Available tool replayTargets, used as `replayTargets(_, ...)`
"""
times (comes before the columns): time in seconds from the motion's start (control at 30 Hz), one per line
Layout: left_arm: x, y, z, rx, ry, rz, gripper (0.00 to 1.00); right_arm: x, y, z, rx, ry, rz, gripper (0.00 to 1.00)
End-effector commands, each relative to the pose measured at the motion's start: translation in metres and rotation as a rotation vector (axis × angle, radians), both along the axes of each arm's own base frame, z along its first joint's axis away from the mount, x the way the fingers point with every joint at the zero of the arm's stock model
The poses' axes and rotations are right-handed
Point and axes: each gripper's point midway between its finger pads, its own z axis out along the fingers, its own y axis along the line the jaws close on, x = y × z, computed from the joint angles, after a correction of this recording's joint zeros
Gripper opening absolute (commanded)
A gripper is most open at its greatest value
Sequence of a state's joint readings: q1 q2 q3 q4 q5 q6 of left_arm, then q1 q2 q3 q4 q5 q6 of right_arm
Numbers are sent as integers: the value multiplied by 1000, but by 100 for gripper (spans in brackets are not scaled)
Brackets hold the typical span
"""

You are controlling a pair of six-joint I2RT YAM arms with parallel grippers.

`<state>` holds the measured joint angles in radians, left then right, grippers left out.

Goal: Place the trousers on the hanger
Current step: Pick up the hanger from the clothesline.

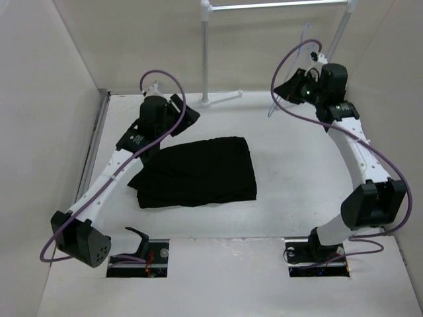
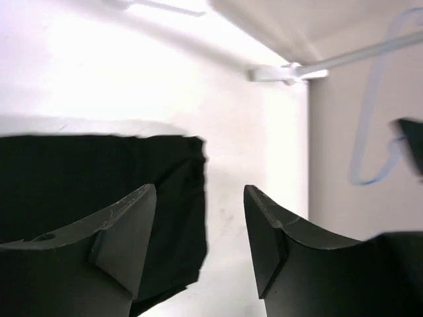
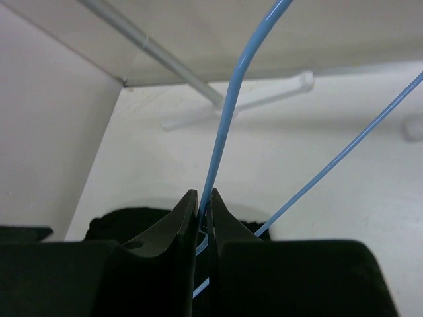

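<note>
One white table [image 1: 297, 198] — pale walls [image 1: 39, 99], black trousers [image 1: 198, 172]

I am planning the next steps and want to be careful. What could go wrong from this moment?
1. The right gripper pinches only a thin wire of the hanger, so the hanger may swivel or slip.
2. The trousers lie folded in layers. The open left gripper above their edge may catch only the top layer.
3. The hanger hangs close to the rack pole and could snag on it.
</note>
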<state>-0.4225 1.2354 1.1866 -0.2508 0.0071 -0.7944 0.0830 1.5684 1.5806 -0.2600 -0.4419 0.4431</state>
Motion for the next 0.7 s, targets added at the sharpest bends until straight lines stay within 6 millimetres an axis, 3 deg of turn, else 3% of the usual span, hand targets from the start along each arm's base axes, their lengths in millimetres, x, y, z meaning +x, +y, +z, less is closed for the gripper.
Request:
replayTargets(0.0, 8, -37, 56, -3, -139, -123, 54, -37, 18, 29, -2, -124, 51, 4)
replayTargets(0.13, 10, -89, 82, 20, -197, -242, 54, -83, 43, -6, -4, -51, 113, 4)
replayTargets(0.33, 2, -168, 65, 78, -177, -390, 56, -133, 59, -66, -19, 90, 143, 4)
replayTargets(0.53, -5, -223, 46, 142, -193, -463, 56, -165, 67, -85, -1, 136, 165, 4)
replayTargets(0.67, -9, -242, 32, 151, -181, -493, 56, -179, 71, -95, -9, 159, 182, 4)
